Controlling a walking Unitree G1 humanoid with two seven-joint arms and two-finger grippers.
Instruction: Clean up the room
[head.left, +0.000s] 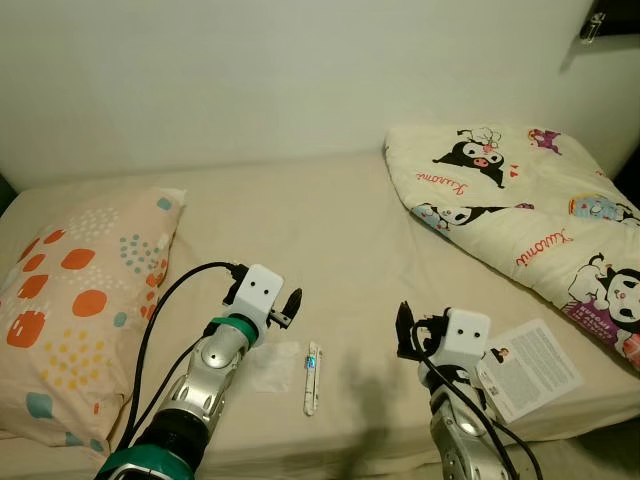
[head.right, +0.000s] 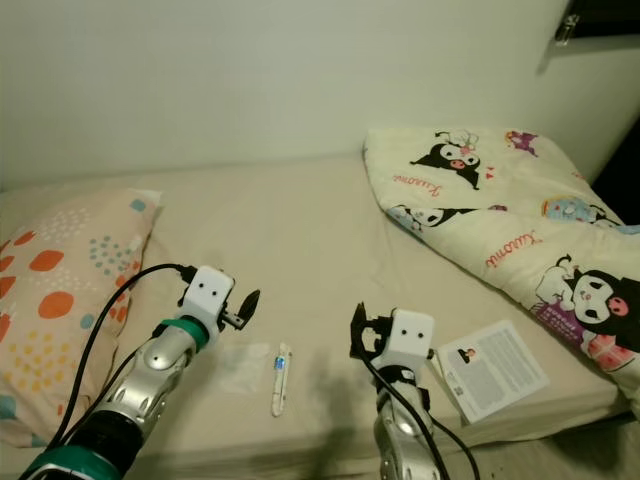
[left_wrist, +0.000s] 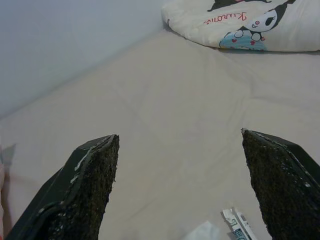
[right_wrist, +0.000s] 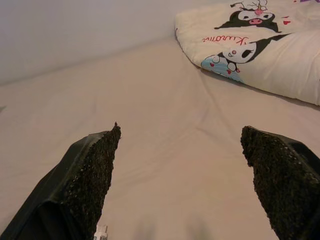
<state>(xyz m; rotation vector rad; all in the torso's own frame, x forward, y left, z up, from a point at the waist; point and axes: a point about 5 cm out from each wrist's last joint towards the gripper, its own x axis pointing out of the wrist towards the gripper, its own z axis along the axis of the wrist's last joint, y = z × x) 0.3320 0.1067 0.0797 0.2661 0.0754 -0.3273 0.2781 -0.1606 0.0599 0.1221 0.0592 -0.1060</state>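
Our left hand (head.left: 290, 306) and right hand (head.left: 404, 331) hung open over the bed (head.left: 330, 240); a small tube (head.left: 311, 377) lay between them, its label too small to read.

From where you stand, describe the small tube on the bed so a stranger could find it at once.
Start at the bed, with the spotted pillow on its left and the cartoon quilt on its right. Near the front edge, between the left gripper and right gripper, lies the tube. It is thin and white, unlike the flat clear wrapper beside it.

Tube (head.left: 312, 376) between pillow (head.left: 75, 300) and booklet (head.left: 535, 365)
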